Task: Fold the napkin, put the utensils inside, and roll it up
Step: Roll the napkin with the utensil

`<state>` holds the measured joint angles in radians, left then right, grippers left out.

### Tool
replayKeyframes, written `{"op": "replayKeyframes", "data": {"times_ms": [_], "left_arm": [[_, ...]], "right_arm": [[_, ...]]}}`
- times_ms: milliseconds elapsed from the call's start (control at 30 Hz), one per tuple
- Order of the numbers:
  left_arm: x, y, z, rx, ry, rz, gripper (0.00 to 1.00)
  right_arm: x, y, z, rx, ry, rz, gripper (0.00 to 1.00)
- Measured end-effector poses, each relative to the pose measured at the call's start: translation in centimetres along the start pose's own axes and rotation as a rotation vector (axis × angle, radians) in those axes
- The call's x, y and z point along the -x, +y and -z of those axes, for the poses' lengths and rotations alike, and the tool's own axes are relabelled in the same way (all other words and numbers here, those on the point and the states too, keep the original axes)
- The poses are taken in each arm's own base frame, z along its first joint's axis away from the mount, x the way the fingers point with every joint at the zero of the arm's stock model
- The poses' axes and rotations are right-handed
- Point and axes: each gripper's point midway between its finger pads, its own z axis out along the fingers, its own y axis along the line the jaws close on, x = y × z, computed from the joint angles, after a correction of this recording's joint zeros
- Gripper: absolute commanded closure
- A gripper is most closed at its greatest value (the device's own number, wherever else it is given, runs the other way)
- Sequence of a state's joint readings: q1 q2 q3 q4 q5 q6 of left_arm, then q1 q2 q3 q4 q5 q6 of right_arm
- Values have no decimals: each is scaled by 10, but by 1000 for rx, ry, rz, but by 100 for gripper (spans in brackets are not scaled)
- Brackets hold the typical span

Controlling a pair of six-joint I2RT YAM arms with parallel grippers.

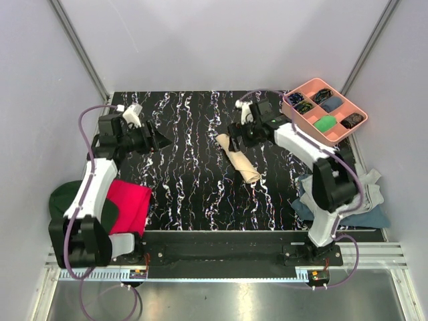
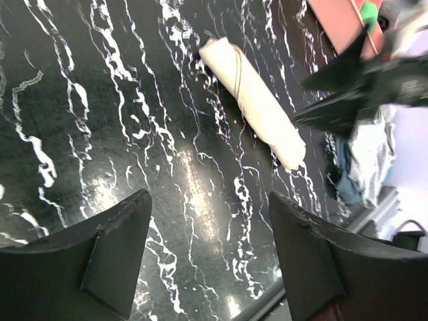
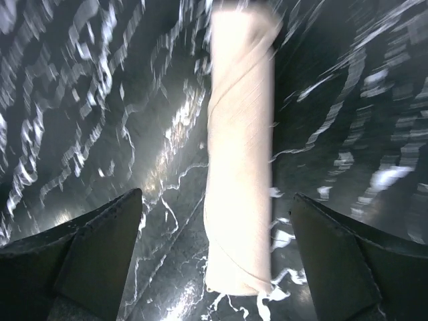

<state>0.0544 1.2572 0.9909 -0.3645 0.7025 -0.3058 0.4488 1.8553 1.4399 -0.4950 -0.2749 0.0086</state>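
Observation:
The beige napkin (image 1: 239, 158) lies rolled into a tight tube on the black marbled table, right of centre. It also shows in the left wrist view (image 2: 253, 101) and the right wrist view (image 3: 241, 154). The utensils are hidden, no stick-like pieces show. My right gripper (image 1: 235, 130) is open and hovers over the roll's far end, its fingers (image 3: 100, 247) on either side of the roll without touching it. My left gripper (image 1: 159, 140) is open and empty at the table's left, well apart from the roll.
A pink compartment tray (image 1: 324, 110) with small items sits at the back right. A red cloth (image 1: 130, 204) and a dark green cloth (image 1: 67, 200) lie at the left edge. Grey and blue cloths (image 1: 364, 200) are piled at the right edge.

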Motion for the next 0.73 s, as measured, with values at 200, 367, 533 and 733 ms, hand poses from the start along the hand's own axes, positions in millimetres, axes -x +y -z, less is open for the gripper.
{"op": "replayKeyframes", "data": {"times_ms": [200,367,533,733], "left_arm": [[11,-27,43,28,-173,-137,1],[18,-46,80,60,-357,-224,1],[10,-42,96,111,-440,-214,1],[-6,-25,93,162,-434,-158,1]], "right_arm": [[53,0,102,-152,-364,-33,0],[42,-5,151,-223,-544,-61,0],[0,-23,130,-286,-480,-90,0],[-30,-32,117,-315,-424,-122,0]]}}
